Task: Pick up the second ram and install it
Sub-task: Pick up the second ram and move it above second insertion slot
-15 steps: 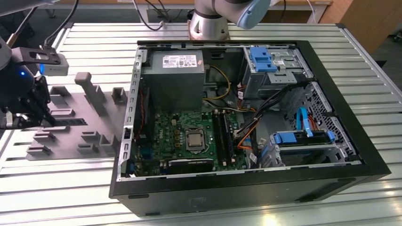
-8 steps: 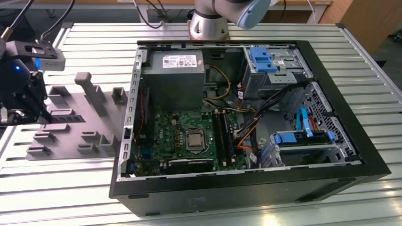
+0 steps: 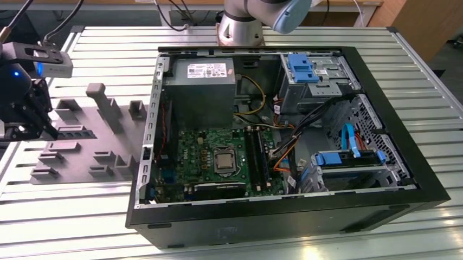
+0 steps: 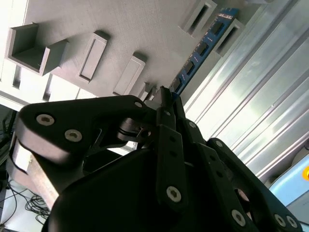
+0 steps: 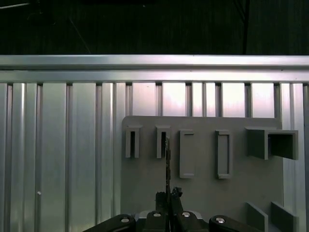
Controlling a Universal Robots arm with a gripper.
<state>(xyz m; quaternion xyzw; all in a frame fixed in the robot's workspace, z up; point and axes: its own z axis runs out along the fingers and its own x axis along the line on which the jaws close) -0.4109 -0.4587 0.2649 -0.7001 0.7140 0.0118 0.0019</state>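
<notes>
One ram stick (image 4: 203, 46): a thin, flat dark board with a row of small black chips, seen edge-on over a matt grey plastic fixture plate (image 5: 203, 193). Black metal fingers (image 4: 164, 130) pinched tight on its near end. Four slotted grey blocks (image 5: 187, 153) in a row, the stick's far tip just beside one narrow block. One open black tower case (image 3: 289, 216) on the ribbed aluminium table (image 3: 94, 40).
</notes>
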